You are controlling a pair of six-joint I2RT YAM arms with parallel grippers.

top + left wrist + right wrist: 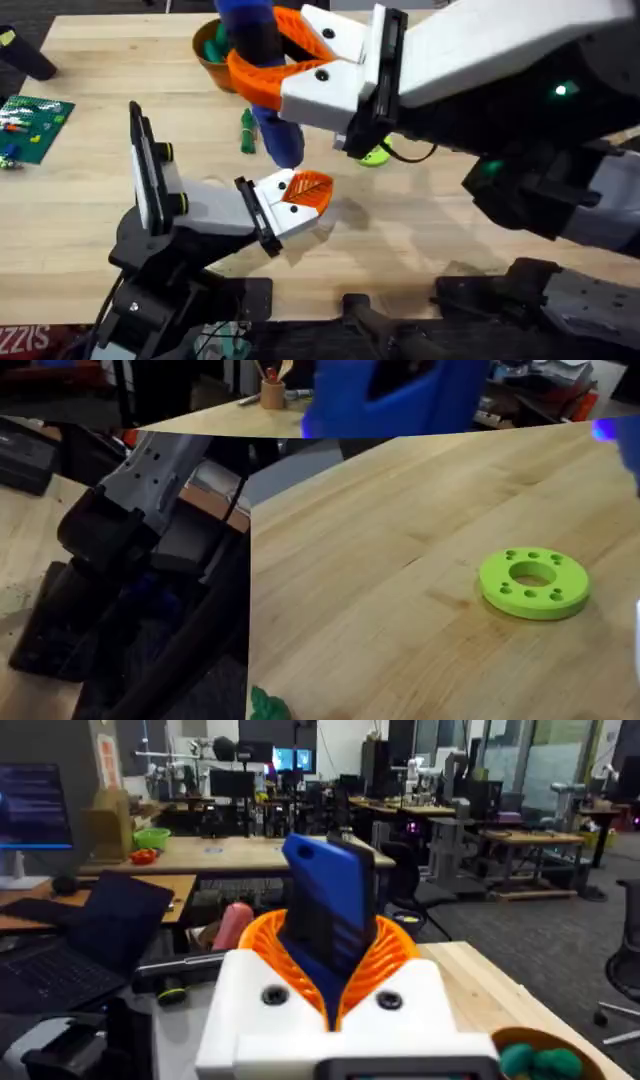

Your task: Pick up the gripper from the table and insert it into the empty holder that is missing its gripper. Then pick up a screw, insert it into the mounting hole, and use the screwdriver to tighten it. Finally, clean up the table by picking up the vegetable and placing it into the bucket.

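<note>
The right pincer (262,62), white with curved orange jaws, is clamped around the blue screwdriver (262,85) and holds it upright; the tip points down just above the holder (262,212). The orange ribbed gripper (307,192) already sits in that holder, directly below the pincer, so insertion looks done and screw tightening seems under way; I cannot make out the screw itself. Cleanup is left: the dark-green vegetable (247,131) lies on the tabletop (420,235) beside the screwdriver shaft, while the orange-brown bucket (208,58) stands just behind the pincer. The left pincer is empty. The left wrist view alone gives the lime-green ring (534,582) plainly; the right wrist view and the overhead view show the jaws wrapping the screwdriver handle (325,910).
</note>
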